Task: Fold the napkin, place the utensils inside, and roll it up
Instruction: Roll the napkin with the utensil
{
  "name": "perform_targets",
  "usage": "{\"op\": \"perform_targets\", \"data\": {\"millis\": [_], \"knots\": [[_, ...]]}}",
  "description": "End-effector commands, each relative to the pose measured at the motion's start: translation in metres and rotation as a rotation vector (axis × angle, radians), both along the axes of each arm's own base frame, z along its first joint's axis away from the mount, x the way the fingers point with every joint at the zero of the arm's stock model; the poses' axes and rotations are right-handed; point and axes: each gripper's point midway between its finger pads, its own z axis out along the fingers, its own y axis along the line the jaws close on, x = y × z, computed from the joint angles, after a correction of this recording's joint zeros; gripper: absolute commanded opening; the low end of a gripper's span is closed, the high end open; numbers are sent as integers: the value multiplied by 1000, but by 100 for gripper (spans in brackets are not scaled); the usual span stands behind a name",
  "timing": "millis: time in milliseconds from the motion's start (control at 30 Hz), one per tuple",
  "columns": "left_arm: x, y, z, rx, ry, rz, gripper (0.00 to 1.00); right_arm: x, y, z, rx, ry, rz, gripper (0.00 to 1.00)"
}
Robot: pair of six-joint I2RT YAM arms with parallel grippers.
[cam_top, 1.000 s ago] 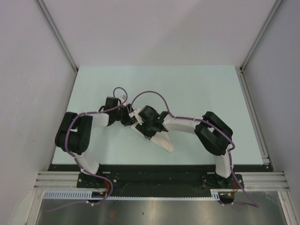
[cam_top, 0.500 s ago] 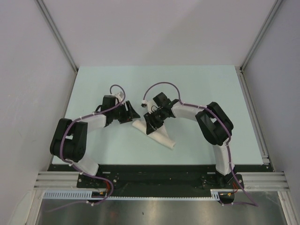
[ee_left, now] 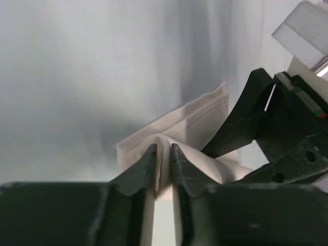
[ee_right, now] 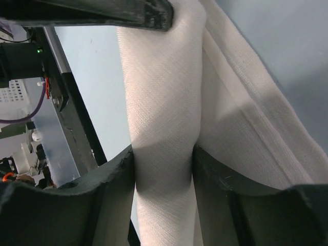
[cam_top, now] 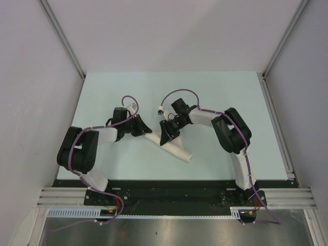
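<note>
The pale green table (cam_top: 220, 97) fills the middle of the booth, and both arms reach in over it from the near edge. The left arm (cam_top: 82, 148) bends in from the left and the right arm (cam_top: 233, 133) curls in from the right, so their wrists meet near the table's centre. Between them lies the napkin (cam_top: 178, 151), wound into a slim white roll. It rests on the table at a slant, its far end under the two grippers and its near end pointing towards the right arm's base. The right gripper (ee_right: 164, 154) is clamped around the roll, one jaw pressed against each side of the cloth. The left gripper (ee_left: 163, 154), just beside it, has its jaws nearly together, pinching a raised fold of cloth at the roll's far end.
</note>
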Motion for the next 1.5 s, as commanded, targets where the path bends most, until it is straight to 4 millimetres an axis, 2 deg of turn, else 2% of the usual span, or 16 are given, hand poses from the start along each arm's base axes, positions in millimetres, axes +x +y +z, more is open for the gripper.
{"op": "perform_targets", "data": {"millis": [0,100,233,333,367,433,467,567,700,833,933,1033,1133,1167,1267,1467], "knots": [[11,-12,11,-54,-50,-29,13,7,-6,-10,-57,-7,-34,52],[14,-13,10,-61,-44,-25,1,21,-6,5,-60,-49,-81,56],[17,-12,6,-56,-28,-13,0,46,-9,30,-86,-196,-180,59],[19,-13,2,-56,-10,-7,0,56,-12,53,-98,-319,-236,61],[18,-13,-1,-56,-2,-9,0,52,-11,66,-91,-366,-232,61],[19,-13,-2,-57,4,-6,0,49,-11,72,-114,-436,-227,61],[20,-14,-3,-57,5,-5,0,39,-3,80,-107,-472,-200,62],[22,-14,-4,-60,10,-4,0,21,4,79,-126,-513,-128,62],[28,-15,-4,-61,11,-1,0,-13,20,61,-145,-458,-25,62],[31,-17,-3,-64,13,-2,0,-29,27,44,-159,-411,17,61],[34,-18,-1,-69,8,1,1,-28,27,34,-186,-401,11,60],[37,-19,4,-80,1,2,11,-20,22,27,-224,-400,-14,59],[39,-20,13,-88,-22,-2,29,-14,18,24,-242,-393,-37,58],[40,-21,18,-92,-34,-2,40,-11,15,23,-247,-390,-49,58],[42,-19,29,-74,-68,-9,54,-5,11,26,-248,-395,-72,58],[42,-4,38,16,-118,12,63,3,9,32,-224,-385,-101,58]]}}
